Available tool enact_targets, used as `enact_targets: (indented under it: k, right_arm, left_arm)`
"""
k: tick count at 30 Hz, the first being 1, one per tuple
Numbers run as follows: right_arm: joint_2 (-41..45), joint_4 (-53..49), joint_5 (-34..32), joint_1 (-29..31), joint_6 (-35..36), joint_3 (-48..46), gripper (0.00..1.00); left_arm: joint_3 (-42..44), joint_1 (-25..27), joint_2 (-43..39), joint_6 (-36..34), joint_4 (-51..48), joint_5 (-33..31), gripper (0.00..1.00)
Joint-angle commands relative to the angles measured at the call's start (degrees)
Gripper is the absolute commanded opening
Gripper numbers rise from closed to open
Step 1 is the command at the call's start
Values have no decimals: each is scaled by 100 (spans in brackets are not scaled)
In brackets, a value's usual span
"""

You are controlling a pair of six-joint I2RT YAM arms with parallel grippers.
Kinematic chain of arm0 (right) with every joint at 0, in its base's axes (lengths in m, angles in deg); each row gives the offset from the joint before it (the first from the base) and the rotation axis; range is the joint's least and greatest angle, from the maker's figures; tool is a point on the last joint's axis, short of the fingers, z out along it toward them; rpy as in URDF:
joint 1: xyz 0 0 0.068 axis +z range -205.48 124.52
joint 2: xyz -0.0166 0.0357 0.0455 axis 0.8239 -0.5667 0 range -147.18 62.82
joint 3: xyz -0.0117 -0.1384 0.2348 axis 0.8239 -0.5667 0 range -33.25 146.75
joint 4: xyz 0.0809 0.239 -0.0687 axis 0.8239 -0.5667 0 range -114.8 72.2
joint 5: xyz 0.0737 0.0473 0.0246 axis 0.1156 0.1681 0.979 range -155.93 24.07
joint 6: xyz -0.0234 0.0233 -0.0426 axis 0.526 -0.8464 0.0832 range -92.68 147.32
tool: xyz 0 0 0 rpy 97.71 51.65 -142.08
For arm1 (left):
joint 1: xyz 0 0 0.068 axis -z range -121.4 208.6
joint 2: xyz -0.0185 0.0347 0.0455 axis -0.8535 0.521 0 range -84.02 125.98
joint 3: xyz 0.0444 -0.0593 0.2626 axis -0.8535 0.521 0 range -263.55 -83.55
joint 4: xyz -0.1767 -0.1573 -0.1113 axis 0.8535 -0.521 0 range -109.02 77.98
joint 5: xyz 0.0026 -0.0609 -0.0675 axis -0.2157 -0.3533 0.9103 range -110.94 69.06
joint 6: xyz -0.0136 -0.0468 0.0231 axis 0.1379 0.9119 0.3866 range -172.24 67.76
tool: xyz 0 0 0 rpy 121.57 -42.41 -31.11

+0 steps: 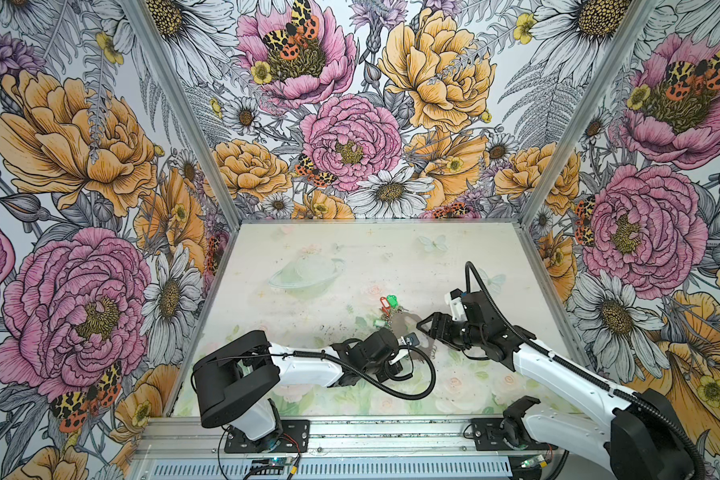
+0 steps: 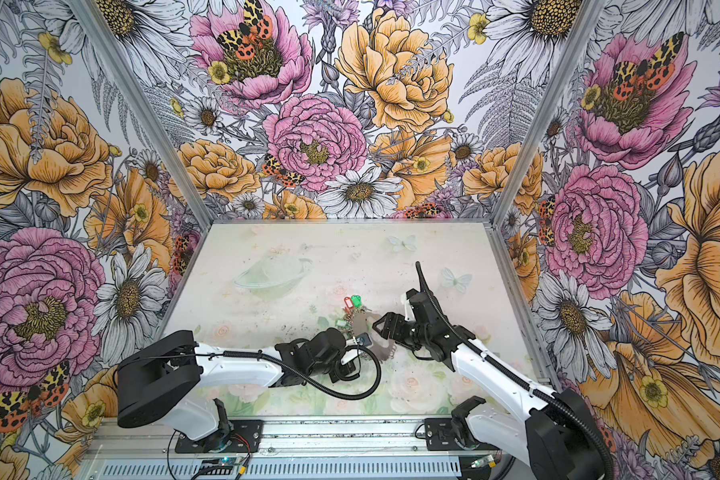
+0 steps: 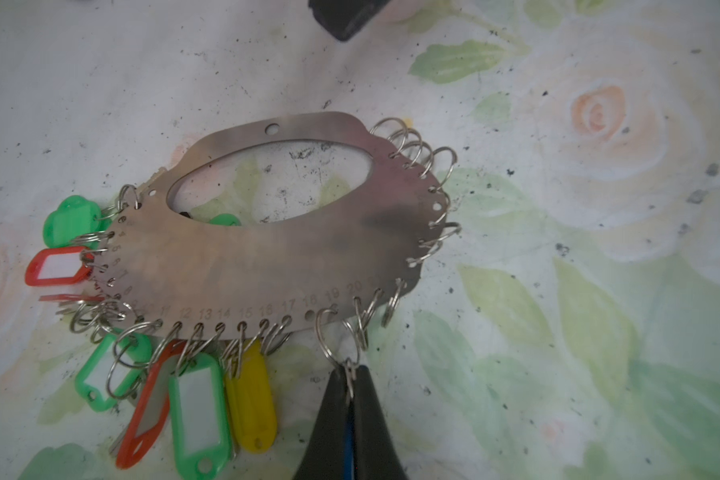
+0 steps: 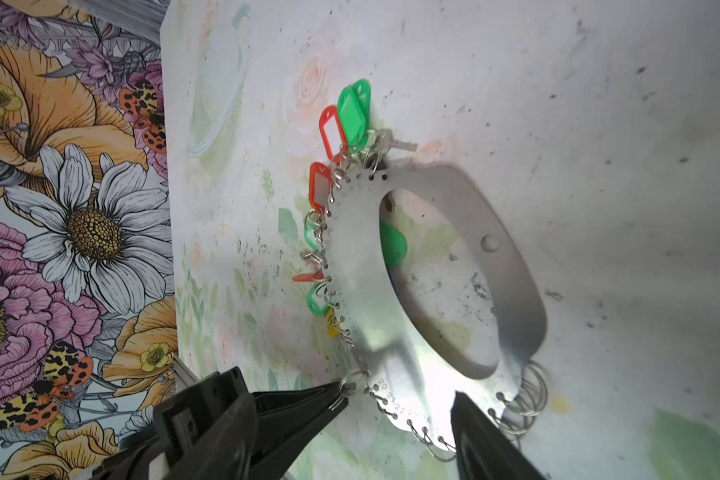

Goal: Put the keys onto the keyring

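Keys (image 3: 200, 409) in green, red and yellow are hung on the rings (image 3: 416, 149) fringing the keyring (image 3: 287, 257), which is laid near the middle of the table (image 1: 350, 257). 1 blue key (image 3: 351, 451), just beside that fringe, is clamped between the closed jaws of the left gripper (image 3: 349, 376). Right gripper (image 1: 424, 332) jaws are spread apart at the keyring's rim.

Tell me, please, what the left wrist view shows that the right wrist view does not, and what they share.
Only the left wrist view shows the blue tag as a sliver between the shut fingers of the left gripper, and the yellow tag in full. Only the right wrist view shows the flowered wall. Both show the keyring, red tags and green tags hanging from its edge rings, and the left gripper pinching a small ring there.
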Motion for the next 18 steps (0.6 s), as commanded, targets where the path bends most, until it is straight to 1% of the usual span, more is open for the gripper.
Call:
enact_targets:
  k: [1,5,8,11,13,16,18]
  right_arm:
    - [-254,149,-84,463,-453,109,69]
    - [-603,643,-3,751,-934,67,59]
    - [-673,995,15,858,-1219,-52,52]
    - [-794,1821,179,927,-1685,-351,45]
    - [-997,2147,232,1008,-1809,-448,40]
    - [-1332,2553,336,1145,-1905,-457,37]
    - [-1443,2610,334,1220,-1923,-415,36]
  left_arm:
    - [246,172,-61,320,716,-150,0]
    - [444,284,65,384,1160,-255,0]
    - [523,334,122,344,1286,-424,0]
    - [735,326,59,328,1521,-404,0]
    - [841,329,21,323,1623,-366,0]
    - [883,331,19,327,1646,-337,0]
    - [892,338,33,345,1646,-312,0]
